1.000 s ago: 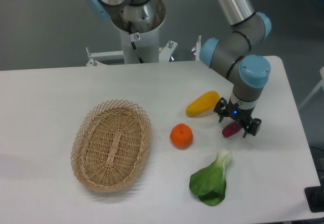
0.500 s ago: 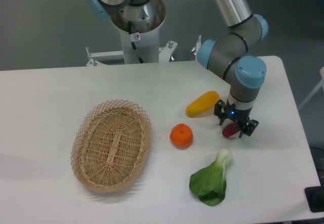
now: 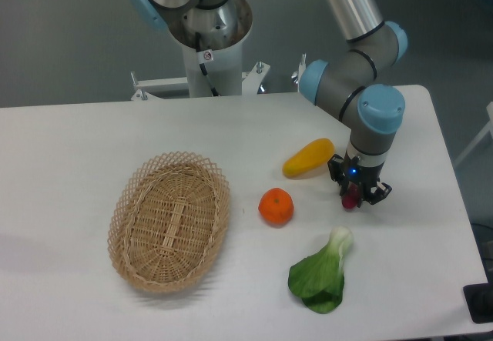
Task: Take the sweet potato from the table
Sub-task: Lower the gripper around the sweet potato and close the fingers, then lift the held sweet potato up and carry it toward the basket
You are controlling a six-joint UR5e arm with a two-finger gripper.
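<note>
One gripper (image 3: 356,195), jaws clenched around sweet potato (image 3: 351,198), low over table (image 3: 69,148). Right of orange (image 3: 276,206), just below-right of yellow vegetable (image 3: 307,158), above bok choy (image 3: 322,273). Basket (image 3: 170,219) far left of orange.

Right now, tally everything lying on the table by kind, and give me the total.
Sweet potato, between the fingers of the gripper: 1
Yellow vegetable: 1
Orange fruit: 1
Leafy green: 1
Wicker basket: 1
Total on the table: 5
</note>
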